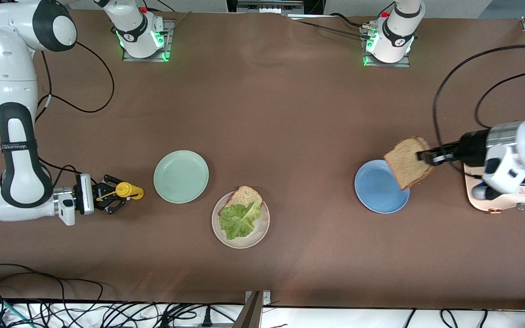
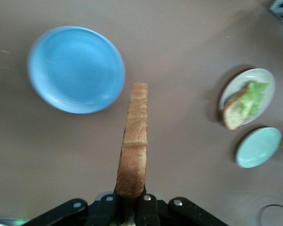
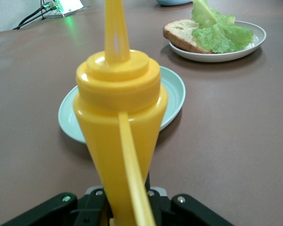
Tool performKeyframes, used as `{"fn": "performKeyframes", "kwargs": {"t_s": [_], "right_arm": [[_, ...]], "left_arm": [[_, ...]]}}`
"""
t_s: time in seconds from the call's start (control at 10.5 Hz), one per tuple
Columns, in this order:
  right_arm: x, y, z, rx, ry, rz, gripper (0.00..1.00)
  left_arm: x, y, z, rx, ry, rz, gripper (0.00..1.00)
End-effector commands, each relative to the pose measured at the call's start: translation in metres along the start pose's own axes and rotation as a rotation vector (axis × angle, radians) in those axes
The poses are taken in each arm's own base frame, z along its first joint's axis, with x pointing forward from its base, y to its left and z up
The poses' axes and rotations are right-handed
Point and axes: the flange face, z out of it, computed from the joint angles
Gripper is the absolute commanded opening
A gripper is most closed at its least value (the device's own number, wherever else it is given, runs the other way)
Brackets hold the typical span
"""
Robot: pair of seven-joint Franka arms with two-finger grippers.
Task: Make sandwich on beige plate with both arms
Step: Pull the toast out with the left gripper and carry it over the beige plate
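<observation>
In the front view the left gripper held the top slice of bread pinched by one edge, up in the air over the rim of the blue plate at the left arm's end of the table. The beige plate sat near the middle, toward the right arm's end from that slice, carrying the bottom slice with the lettuce leaf on it. The carry would therefore have to run along the table toward the right arm, and the left arm alone had bread in hand. The right gripper was clamped on a yellow squeeze bottle beside the mint-green plate. The left wrist view showed what the front view did not: the slice stood on edge, its long axis running straight out from the fingertips. The right wrist view showed the bottle's cone and nozzle pointing up in front of the mint-green plate, with the lettuce raised above its bread.
</observation>
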Motion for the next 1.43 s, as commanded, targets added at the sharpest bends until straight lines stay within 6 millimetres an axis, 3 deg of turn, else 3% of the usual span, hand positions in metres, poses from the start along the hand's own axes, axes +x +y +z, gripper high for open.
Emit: {"fn": "performKeyframes", "kwargs": {"t_s": [0.0, 0.1, 0.19, 0.29, 0.57, 0.76, 0.95, 1.14, 1.33], "right_arm": [[-0.004, -0.003, 0.0, -0.006, 0.05, -0.02, 0.0], [-0.008, -0.004, 0.003, -0.005, 0.051, -0.017, 0.0], [-0.008, -0.003, 0.003, -0.007, 0.049, -0.017, 0.22], [-0.009, -0.004, 0.003, -0.006, 0.05, -0.018, 0.99], [-0.016, -0.007, 0.0, -0.008, 0.053, -0.039, 1.0], [-0.028, -0.013, -0.01, -0.015, 0.032, -0.028, 1.0], [-0.042, -0.021, -0.027, -0.022, -0.004, -0.022, 1.0], [-0.047, -0.026, -0.048, -0.028, -0.043, -0.016, 1.0], [-0.036, -0.032, -0.093, -0.079, -0.122, -0.008, 1.0]], "left_arm": [[0.001, 0.07, 0.056, -0.134, 0.021, -0.116, 0.0], [-0.001, 0.099, 0.08, -0.19, 0.058, -0.162, 0.0], [-0.002, 0.12, 0.102, -0.241, 0.071, -0.179, 0.0], [-0.011, 0.145, 0.125, -0.305, 0.069, -0.172, 0.0], [-0.033, 0.201, 0.204, -0.466, 0.099, -0.17, 0.0], [-0.052, 0.225, 0.252, -0.526, 0.144, -0.157, 0.0], [-0.063, 0.235, 0.288, -0.537, 0.158, -0.146, 0.0], [-0.061, 0.233, 0.311, -0.535, 0.197, -0.136, 0.0], [-0.05, 0.234, 0.322, -0.539, 0.215, -0.139, 0.0]]}}
